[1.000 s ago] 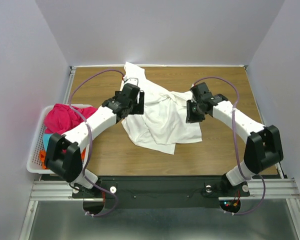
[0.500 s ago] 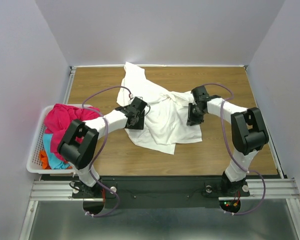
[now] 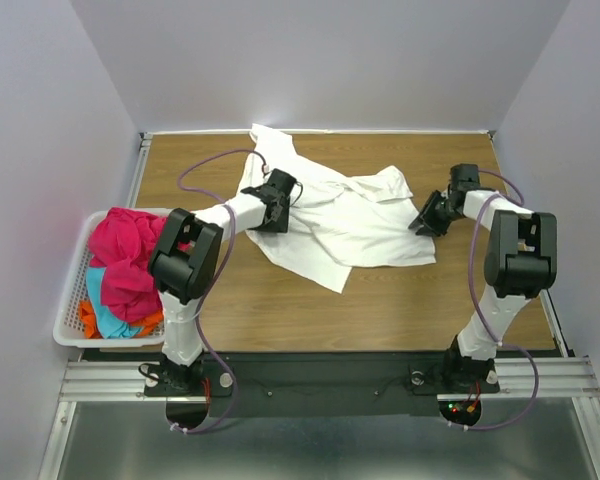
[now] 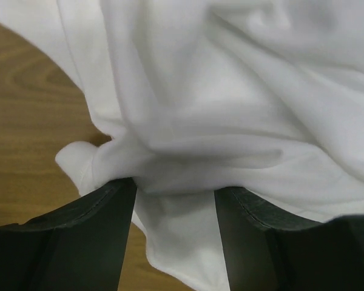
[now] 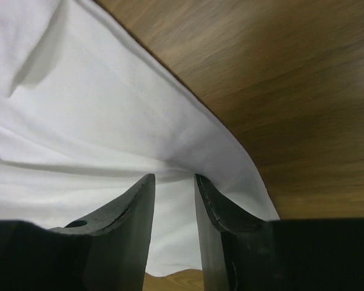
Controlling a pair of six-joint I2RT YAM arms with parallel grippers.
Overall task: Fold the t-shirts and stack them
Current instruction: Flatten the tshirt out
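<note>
- Touching white shirt (image 3: 355, 222) with left gripper (image 3: 273, 200) at 9 o'clock, right gripper (image 3: 429, 216) at 3.
- Spreading only; no fold yet.
- Pending: coloured shirts (image 3: 125, 255) heaped in basket (image 3: 68, 318).

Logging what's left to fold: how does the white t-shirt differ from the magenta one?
The white t-shirt lies spread loosely on the table; the magenta t-shirt sits bunched in the basket. The left claw and the right claw touch the white t-shirt; neither touches the magenta t-shirt. Shared: both are soft cloth and neither is folded yet.
</note>
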